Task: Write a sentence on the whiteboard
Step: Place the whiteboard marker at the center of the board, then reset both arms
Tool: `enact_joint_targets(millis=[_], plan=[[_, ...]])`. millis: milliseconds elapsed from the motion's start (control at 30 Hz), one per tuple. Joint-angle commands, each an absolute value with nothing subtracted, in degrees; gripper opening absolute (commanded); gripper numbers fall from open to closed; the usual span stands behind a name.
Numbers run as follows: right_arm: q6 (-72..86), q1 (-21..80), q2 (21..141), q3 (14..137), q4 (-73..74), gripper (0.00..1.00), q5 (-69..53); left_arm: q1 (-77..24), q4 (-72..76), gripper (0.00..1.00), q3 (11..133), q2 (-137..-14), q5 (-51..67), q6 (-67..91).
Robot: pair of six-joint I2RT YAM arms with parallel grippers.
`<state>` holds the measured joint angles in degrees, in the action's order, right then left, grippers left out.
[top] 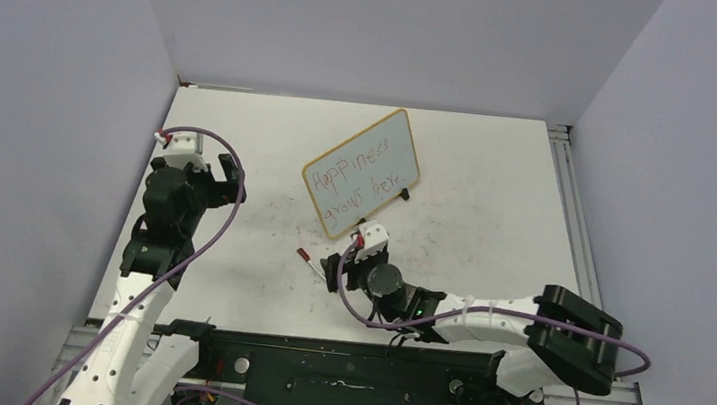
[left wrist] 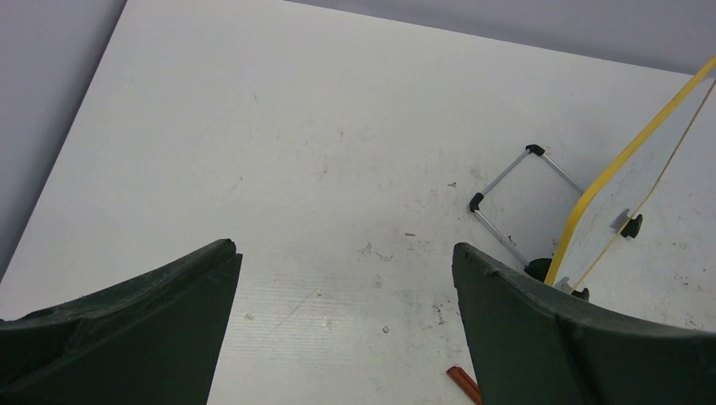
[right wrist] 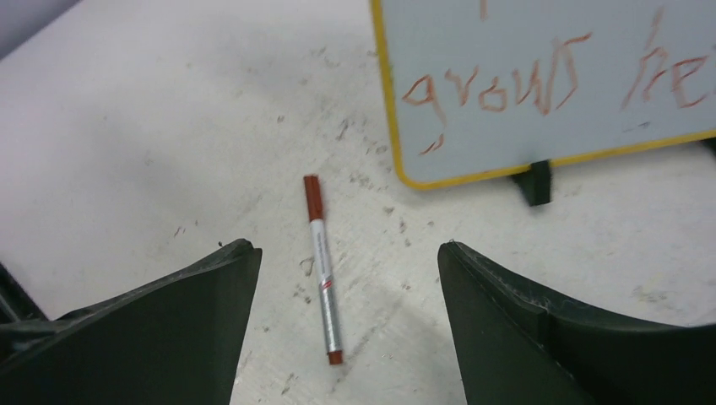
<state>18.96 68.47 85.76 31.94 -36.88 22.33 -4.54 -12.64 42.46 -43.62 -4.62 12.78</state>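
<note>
White scuffed tabletop (top: pixel 495 207), grey walls around. Left black claw (left wrist: pixel 342 249) spread wide, holds nothing, well apart from work. Red-capped silver marker pen (right wrist: pixel 322 278) lies flat on table, below and beyond spread fingers of right black claw (right wrist: pixel 346 246), not pinched. Small yellow-framed whiteboard (top: pixel 394 134) stands just beyond, red sentence (top: pixel 357 174) on it. I worry: careless swing rolls pen, knocks board over, smears letters.

Pale lavender-grey walls (top: pixel 383 24) enclose a scuffed white tabletop (top: pixel 496 197) on three sides; a metal rail (top: pixel 574 217) edges its right
</note>
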Motion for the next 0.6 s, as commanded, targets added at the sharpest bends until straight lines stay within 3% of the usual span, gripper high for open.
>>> enact_joint_targets(millis=[0, 233, 467, 567], plan=[[17.02, 61.83, 75.04, 32.22, -27.33, 0.81, 24.49, -4.91, -9.28, 0.97, 42.96, -42.27, -6.33, 11.76], [16.26, 42.01, 60.79, 32.92, -12.14, 0.93, 13.85, -5.32, -9.57, 0.96, 42.65, -40.61, -9.48, 12.19], [14.70, 22.84, 51.65, 35.41, -2.24, 0.96, 8.28, -6.83, -12.08, 0.96, 43.31, -38.39, -17.21, 13.97], [14.21, 19.10, 47.04, 33.92, -3.14, 0.98, 8.92, -7.65, -12.64, 0.96, 43.64, -38.12, -20.28, 14.15]])
